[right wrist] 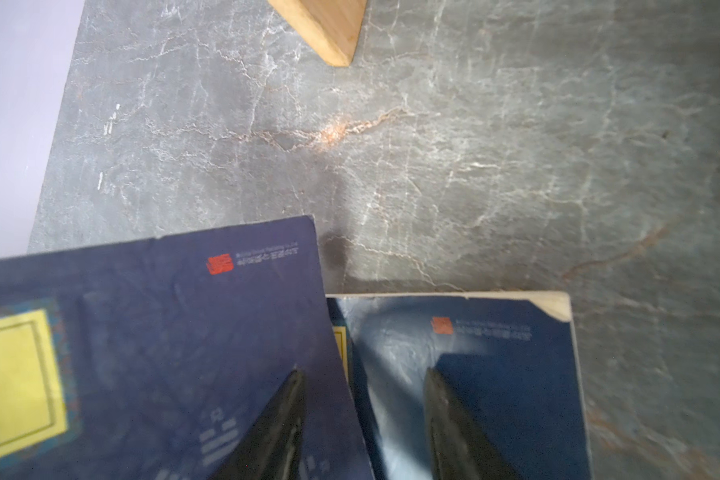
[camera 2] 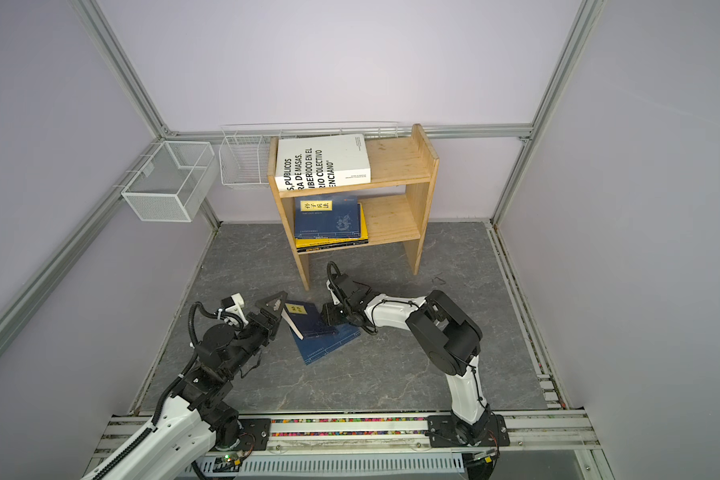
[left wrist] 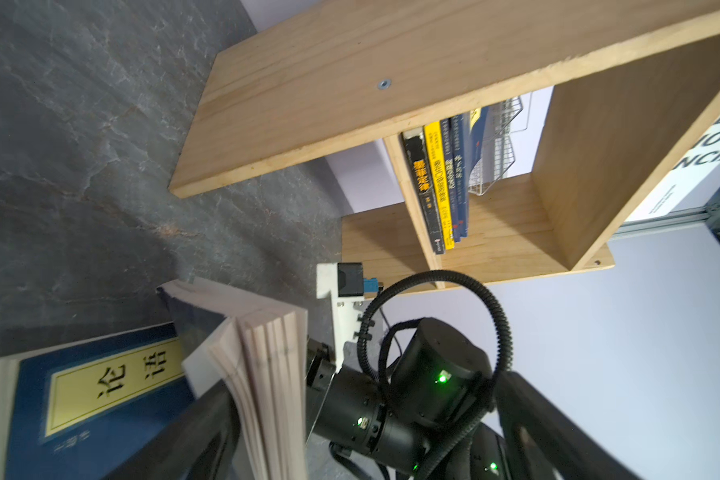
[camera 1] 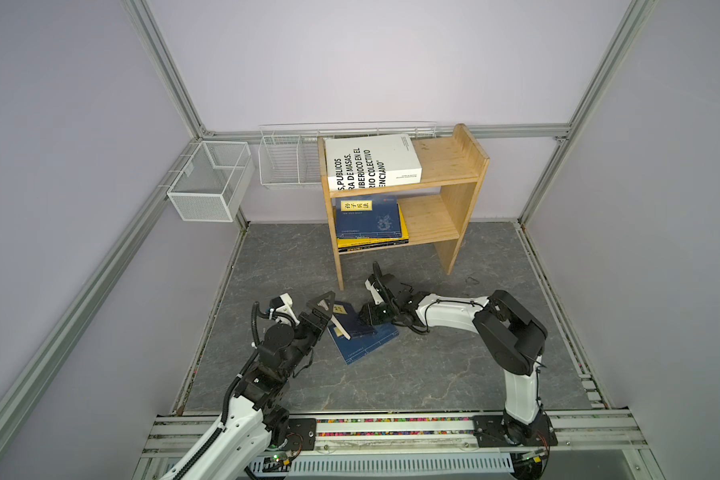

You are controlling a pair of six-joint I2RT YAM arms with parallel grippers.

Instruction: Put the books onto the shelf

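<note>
1. One shelf [camera 1: 454, 162] stands at the far middle of the grey tabletop [camera 1: 433, 365]. It has two tiers.
2. One white book [camera 1: 371, 160] lies flat on the left of the upper tier.
3. One stack lies on the left of the lower tier. It has one black book [left wrist: 418, 178] at the bottom, one yellow book [left wrist: 435, 174] over it, and shelved navy books [camera 1: 366, 218] on top. In the left wrist view I count two navy spines for certain, and I cannot tell whether there are more.
4. Two navy books lie off the shelf, on the tabletop just near of its left leg. The lower navy book [camera 1: 371, 345] lies flat. The upper navy book [camera 1: 352, 320] lies across it, tilted, with its left page edge raised.
5. My left pincer [camera 1: 327, 313] is spread nearly as wide as it goes. That raised page edge stands between its two fingers, and they do not clamp it.
6. My right pincer [camera 1: 366, 313] is about half apart at the books' right side, with one finger over each cover. I see nothing gripped.
7. Two white wire baskets [camera 1: 211, 183] [camera 1: 285, 164] hang, one on the left wall and one on the far wall, left of the shelf.
</note>
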